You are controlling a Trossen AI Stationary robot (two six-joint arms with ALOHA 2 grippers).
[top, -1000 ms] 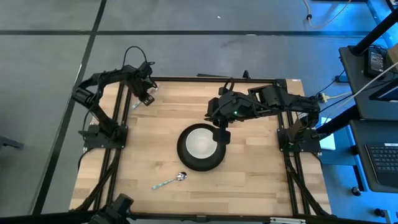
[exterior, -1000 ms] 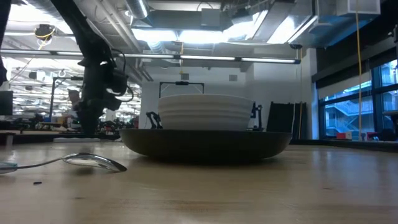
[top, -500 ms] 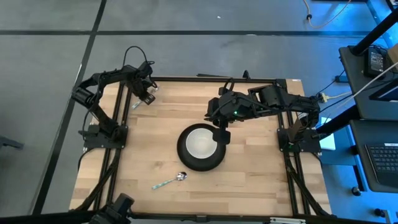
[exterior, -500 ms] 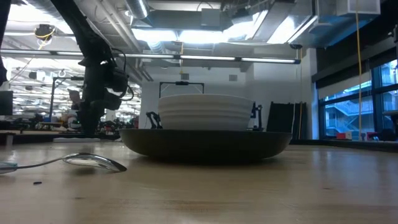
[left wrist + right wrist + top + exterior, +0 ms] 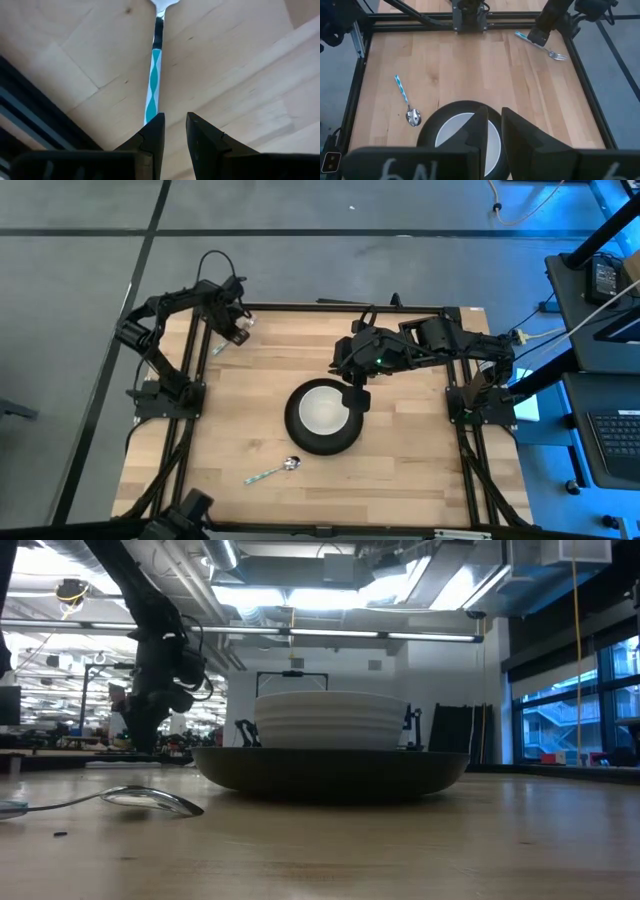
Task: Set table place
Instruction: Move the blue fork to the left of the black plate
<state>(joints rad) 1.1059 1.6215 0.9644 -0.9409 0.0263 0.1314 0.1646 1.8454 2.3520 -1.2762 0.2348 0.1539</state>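
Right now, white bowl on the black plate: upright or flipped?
Upright. The high view shows the white bowl's open hollow facing up, centred on the round black plate; the low view shows its rim on top.

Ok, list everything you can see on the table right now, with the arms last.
plate: one, black, middle of the table.
bowl: one, white, sitting on the plate.
spoon: one, silver with a teal and white handle, lying near the front edge, left of the plate.
fork: one, silver with a teal handle, lying at the far left corner.
table: one, pale wood with a black frame.
left gripper: one, dark, right over the fork's handle, fingers narrowly parted.
right gripper: one, dark, above the bowl's far right rim.
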